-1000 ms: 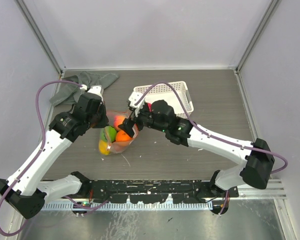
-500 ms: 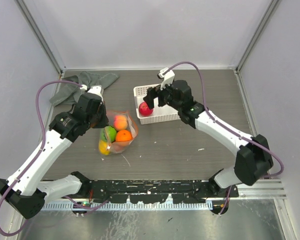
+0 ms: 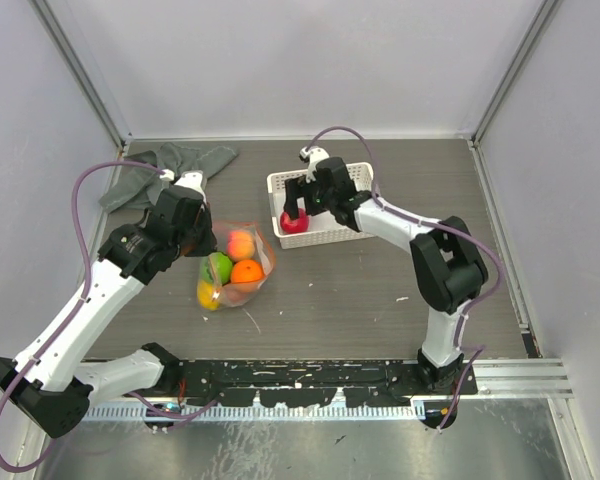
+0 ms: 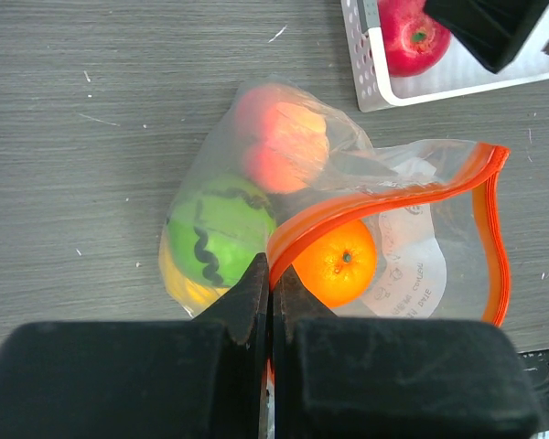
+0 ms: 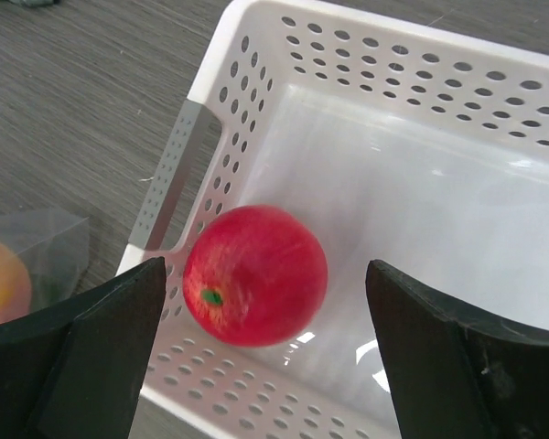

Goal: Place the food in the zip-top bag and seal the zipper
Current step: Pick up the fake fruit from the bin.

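The clear zip-top bag (image 3: 236,268) lies on the table with a peach (image 3: 241,243), a green (image 3: 218,267), an orange (image 3: 247,272) and a yellow fruit (image 3: 208,295) inside. Its orange-red zipper (image 4: 366,206) gapes open around the orange fruit (image 4: 336,262). My left gripper (image 4: 272,267) is shut on the zipper's near end. A red fruit (image 5: 254,274) sits in the white basket (image 5: 178,174). My right gripper (image 5: 265,279) hangs open just above it, one finger on either side, not touching it.
A grey cloth (image 3: 170,165) lies crumpled at the back left, behind the left arm. The white basket (image 3: 355,215) stands right of the bag, close to its mouth. The enclosure walls close in on three sides.
My right gripper has left the bag, swung back to the basket and come down over the red fruit. The left gripper and bag have stayed put.
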You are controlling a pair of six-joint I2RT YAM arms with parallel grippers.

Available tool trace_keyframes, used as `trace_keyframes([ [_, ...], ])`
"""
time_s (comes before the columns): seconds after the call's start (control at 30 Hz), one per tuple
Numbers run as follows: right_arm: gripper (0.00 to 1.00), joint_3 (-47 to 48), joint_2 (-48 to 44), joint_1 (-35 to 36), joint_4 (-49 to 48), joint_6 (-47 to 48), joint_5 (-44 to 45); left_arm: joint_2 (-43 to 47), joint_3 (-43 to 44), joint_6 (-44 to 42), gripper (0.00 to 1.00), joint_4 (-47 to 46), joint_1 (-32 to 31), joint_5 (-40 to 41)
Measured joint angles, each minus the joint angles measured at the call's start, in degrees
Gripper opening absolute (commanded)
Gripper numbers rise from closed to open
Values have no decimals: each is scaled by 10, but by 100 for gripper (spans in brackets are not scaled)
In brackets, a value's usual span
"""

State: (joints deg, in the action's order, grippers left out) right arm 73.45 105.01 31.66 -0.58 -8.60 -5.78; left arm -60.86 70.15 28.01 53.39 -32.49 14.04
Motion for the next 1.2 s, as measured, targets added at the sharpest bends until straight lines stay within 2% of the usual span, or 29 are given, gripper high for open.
trace_keyframes([
  [0.23, 93, 45, 77, 0, 14, -8, -25, 0, -2, -2, 0, 0, 0, 1],
  [0.47, 92, 63, 116, 0, 24, -11, -36, 0, -3, -2, 0, -1, 0, 1],
  [0.67, 79, 68, 121, -1, 21, -11, -40, 0, -3, -3, 0, -1, 0, 1],
  [0.73, 69, 68, 121, -1, 21, -11, -40, 0, -3, -3, 0, -1, 0, 1],
  [0.83, 61, 68, 121, -1, 21, -11, -40, 0, -3, -2, 0, -1, 0, 1],
  [1.0, 56, 53, 106, -1, 25, -9, -39, 0, -3, -2, 0, -1, 0, 1],
  [1.2, 53, 20, 38, -1, 37, -8, -35, 0, -3, -2, 0, -1, 0, 1],
])
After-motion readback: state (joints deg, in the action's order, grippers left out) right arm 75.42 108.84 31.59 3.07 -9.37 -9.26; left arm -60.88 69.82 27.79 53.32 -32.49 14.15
